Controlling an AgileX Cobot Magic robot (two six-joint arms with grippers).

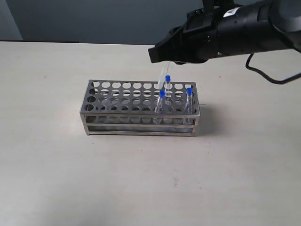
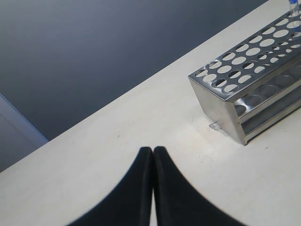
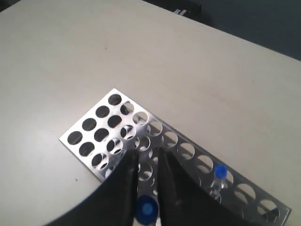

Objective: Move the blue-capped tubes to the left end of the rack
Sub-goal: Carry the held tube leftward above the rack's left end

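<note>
The silvery rack (image 1: 127,101) stands mid-table, seen end-on in the left wrist view (image 2: 244,70) and from above in the right wrist view (image 3: 101,136). Three blue-capped tubes (image 1: 162,96) (image 1: 168,81) (image 1: 189,93) stand upright at its right end. A fourth blue-capped tube (image 1: 162,77) hangs tilted over that end, its clear body pointing down at the holes, with my right gripper (image 1: 161,52) (image 3: 146,153) shut on it; its cap (image 3: 146,210) shows between the fingers. My left gripper (image 2: 153,149) is shut and empty over bare table, short of the rack's left end.
The rack's left and middle holes hold nothing. One standing tube's cap (image 3: 219,171) shows beside my right fingers. A dark wall runs behind the table's far edge (image 1: 70,42). The right arm's black cable (image 1: 268,77) trails over the table at the right.
</note>
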